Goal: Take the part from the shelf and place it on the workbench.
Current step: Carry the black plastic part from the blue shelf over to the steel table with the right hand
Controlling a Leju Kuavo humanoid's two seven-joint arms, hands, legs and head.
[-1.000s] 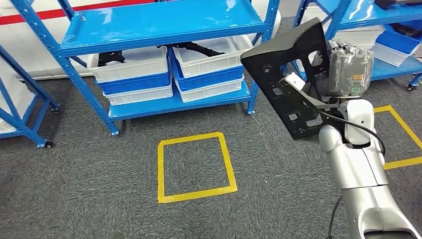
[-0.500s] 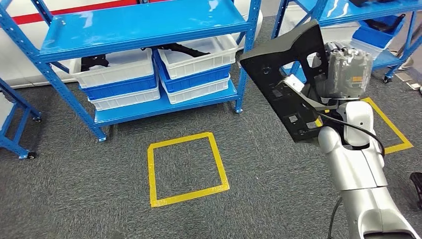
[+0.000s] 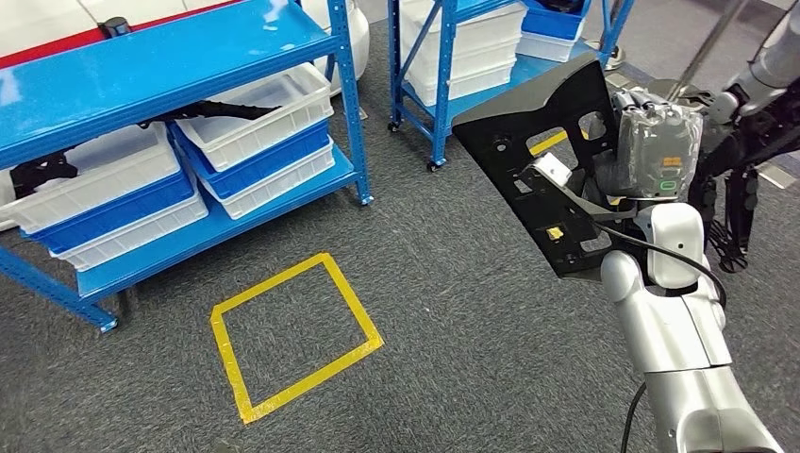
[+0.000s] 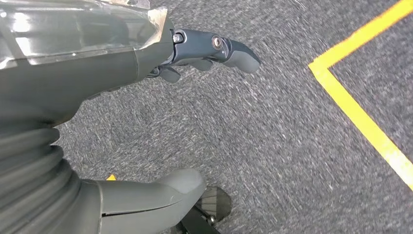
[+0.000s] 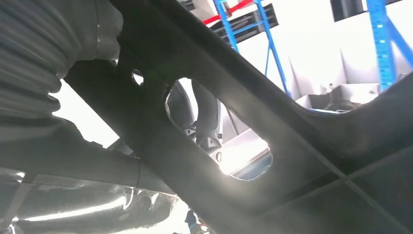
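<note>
I see my right hand raised at the right of the head view, its fingers closed around the black part, a flat moulded panel with cut-out holes that stands tilted on edge just left of the hand, above the grey carpet. In the right wrist view the part crosses the frame close to the camera. My left hand hangs over the carpet in its wrist view, holding nothing, thumb and fingers apart. A blue shelf with white and blue bins fills the upper left of the head view. A yellow tape square lies on the floor at lower centre.
</note>
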